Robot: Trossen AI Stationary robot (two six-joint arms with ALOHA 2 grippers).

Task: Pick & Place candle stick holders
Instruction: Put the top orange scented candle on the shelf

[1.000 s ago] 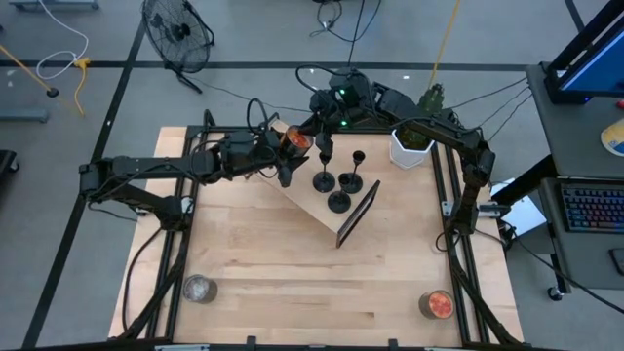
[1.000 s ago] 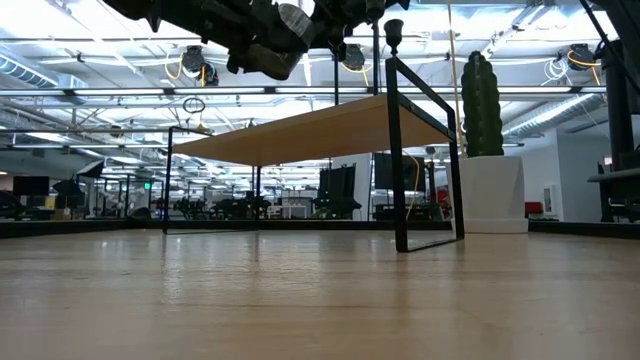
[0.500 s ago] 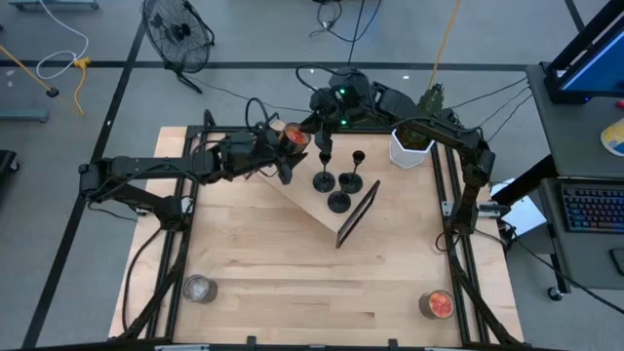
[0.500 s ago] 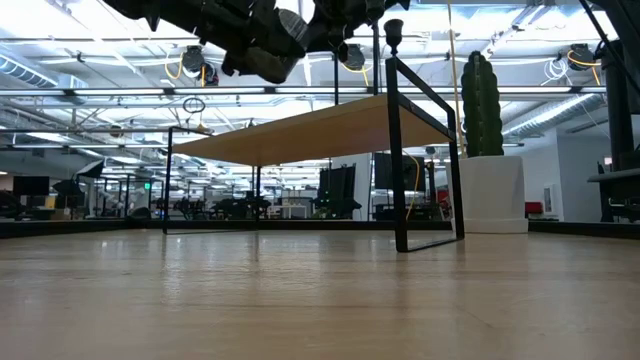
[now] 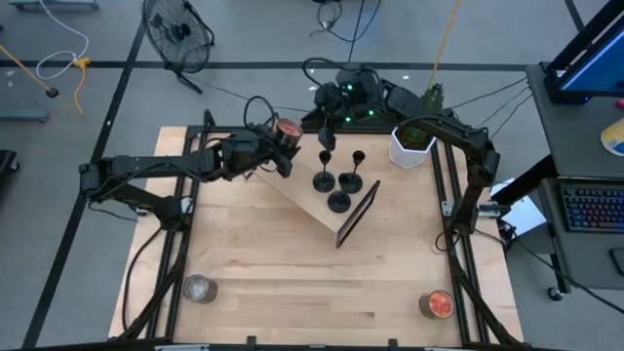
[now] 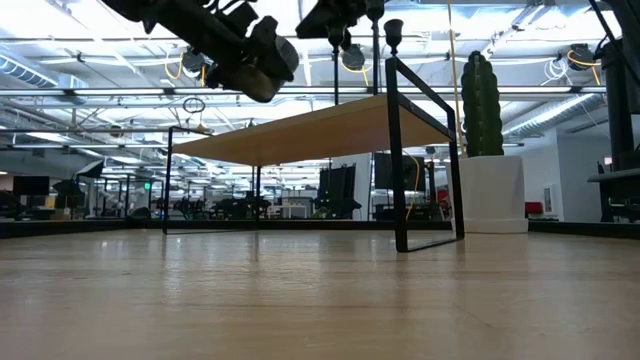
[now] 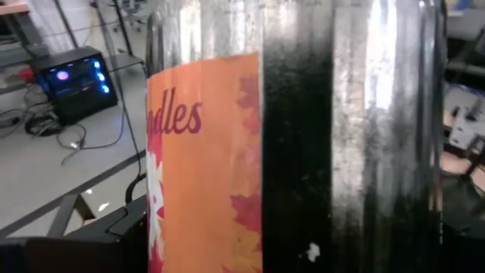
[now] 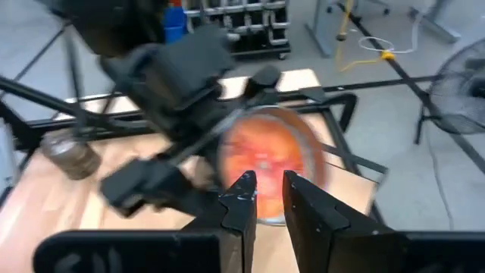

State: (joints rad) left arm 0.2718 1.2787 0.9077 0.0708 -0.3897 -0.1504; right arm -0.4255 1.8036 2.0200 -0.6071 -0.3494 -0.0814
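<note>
Pale wood planks make up the table (image 5: 292, 273), which stands on a grey floor with a fan (image 5: 178, 33) beyond its far edge. On the table, a small raised wooden shelf with a black frame (image 5: 336, 210) sits toward the far edge, near the middle. Three black candle stick holders (image 5: 336, 174) stand upright on that shelf, close together; one of them is nearest the far edge, just under the right gripper (image 5: 327, 122). The right gripper hangs above the shelf's far end with its two fingers (image 8: 241, 201) nearly together, a narrow gap between them and nothing in it. The left gripper (image 5: 278, 146) reaches in from the table's left side and grips a glass jar with orange filling (image 5: 288, 130), held off the table near the shelf's far left corner; the left wrist view is filled by the jar's orange label (image 7: 204, 159). A silvery-grey jar (image 5: 199, 289) stands at the table's near left corner, another orange-filled jar (image 5: 437, 305) at the near right corner, and a white pot with a cactus (image 5: 411, 144) at the far right.
</note>
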